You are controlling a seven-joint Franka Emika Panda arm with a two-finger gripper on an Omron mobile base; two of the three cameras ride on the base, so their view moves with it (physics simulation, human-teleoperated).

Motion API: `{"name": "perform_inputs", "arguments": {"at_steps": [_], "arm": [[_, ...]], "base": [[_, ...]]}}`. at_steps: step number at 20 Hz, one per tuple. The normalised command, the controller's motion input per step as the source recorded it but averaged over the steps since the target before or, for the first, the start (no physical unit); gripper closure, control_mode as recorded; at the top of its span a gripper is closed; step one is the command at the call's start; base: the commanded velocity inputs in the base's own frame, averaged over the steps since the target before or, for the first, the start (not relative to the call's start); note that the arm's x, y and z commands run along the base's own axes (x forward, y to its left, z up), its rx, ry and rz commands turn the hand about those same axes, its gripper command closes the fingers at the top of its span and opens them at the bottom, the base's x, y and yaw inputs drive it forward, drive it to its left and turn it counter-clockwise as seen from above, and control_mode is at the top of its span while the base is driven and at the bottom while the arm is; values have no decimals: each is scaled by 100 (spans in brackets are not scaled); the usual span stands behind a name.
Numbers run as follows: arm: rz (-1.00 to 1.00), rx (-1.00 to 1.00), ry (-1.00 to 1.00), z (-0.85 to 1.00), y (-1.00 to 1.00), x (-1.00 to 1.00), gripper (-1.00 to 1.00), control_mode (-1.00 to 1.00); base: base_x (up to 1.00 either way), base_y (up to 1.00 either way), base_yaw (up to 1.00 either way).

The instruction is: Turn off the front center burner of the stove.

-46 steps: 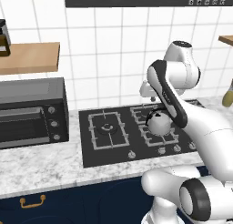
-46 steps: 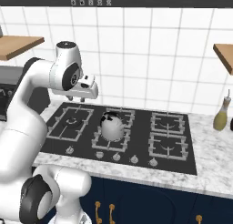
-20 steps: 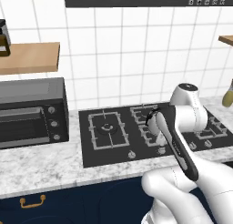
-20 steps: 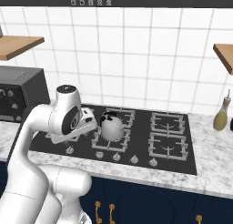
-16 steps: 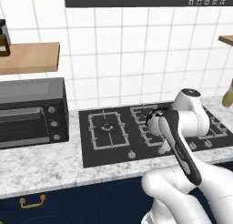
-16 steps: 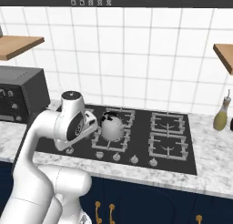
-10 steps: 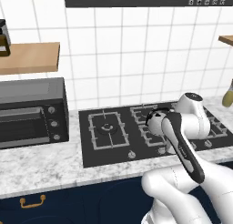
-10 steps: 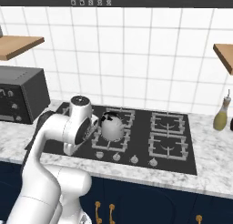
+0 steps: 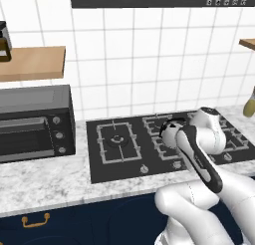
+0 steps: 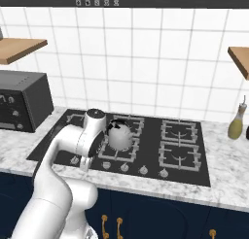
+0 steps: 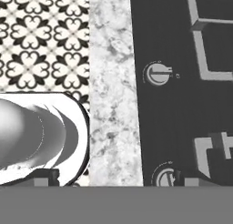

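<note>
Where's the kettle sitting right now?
In the right base view the kettle sits on the stove's centre grate, just right of the arm's wrist.

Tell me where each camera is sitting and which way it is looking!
Left base view: behind the arm on its left, looking forward and down at the stove and toaster oven; the white arm rises from the lower right.
Right base view: behind the arm on its right, facing the same stove, with a kettle on a burner; the arm rises from the lower left.
Hand view: on the hand, looking straight down at a silver knob, the marble counter edge and the patterned floor.
All three share the stove.
</note>
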Motion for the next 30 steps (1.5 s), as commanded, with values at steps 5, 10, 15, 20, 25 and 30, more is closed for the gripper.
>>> {"name": "perform_inputs", "arguments": {"at_steps": [5, 10, 15, 20, 25, 30], "arm": [[26, 0, -3, -12, -29, 0, -100, -100], [21, 0, -1, -11, -23, 3, -100, -100], [14, 0, 0, -15, -1, 2, -100, -100], [7, -4, 0, -12, 0, 20, -100, -100], [0, -5, 0, -19, 1, 37, -100, -100], [0, -5, 0, -20, 0, 22, -100, -100]], "base": [[0, 0, 0], [0, 0, 0], [0, 0, 0], [0, 0, 0], [0, 0, 0], [0, 0, 0]]}}
